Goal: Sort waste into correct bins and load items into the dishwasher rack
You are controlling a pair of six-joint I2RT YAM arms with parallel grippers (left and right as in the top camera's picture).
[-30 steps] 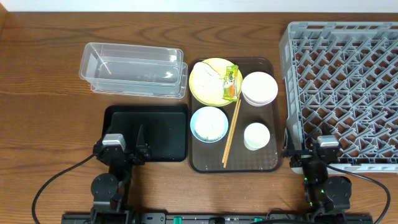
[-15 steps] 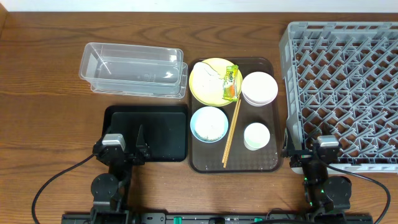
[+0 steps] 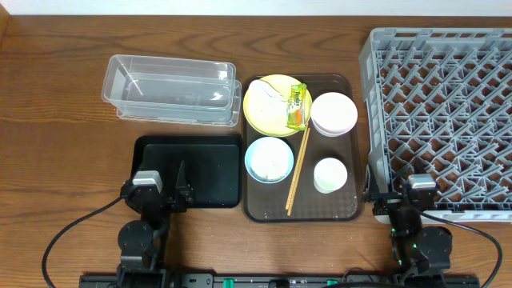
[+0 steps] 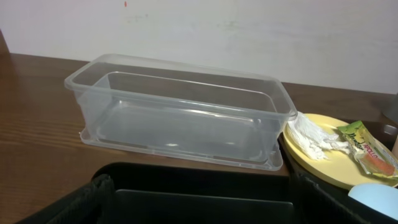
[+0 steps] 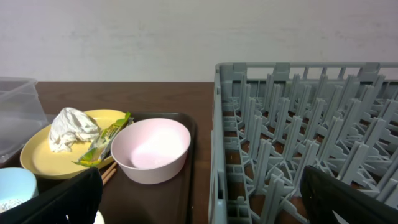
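Left fingers [image 4: 78,202] apart, facing clear tub [image 4: 180,124]; right fingers [image 5: 62,202] apart, seeing pink bowl [image 5: 151,149] that left wrist view misses.

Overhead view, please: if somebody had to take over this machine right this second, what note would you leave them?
Left gripper: open, empty, at the black tray's near edge.
Right gripper: open, empty, by the dishwasher rack's near corner.
On the brown serving tray: yellow plate carrying the paper wad and snack wrapper; pink bowl; light blue bowl with whitish scraps inside; white cup; chopsticks lying between the dishes.
Clear tub, black tray and rack hold nothing.
Done: nothing sorted or loaded.
Left: all waste into bins; dishes and chopsticks into the rack.
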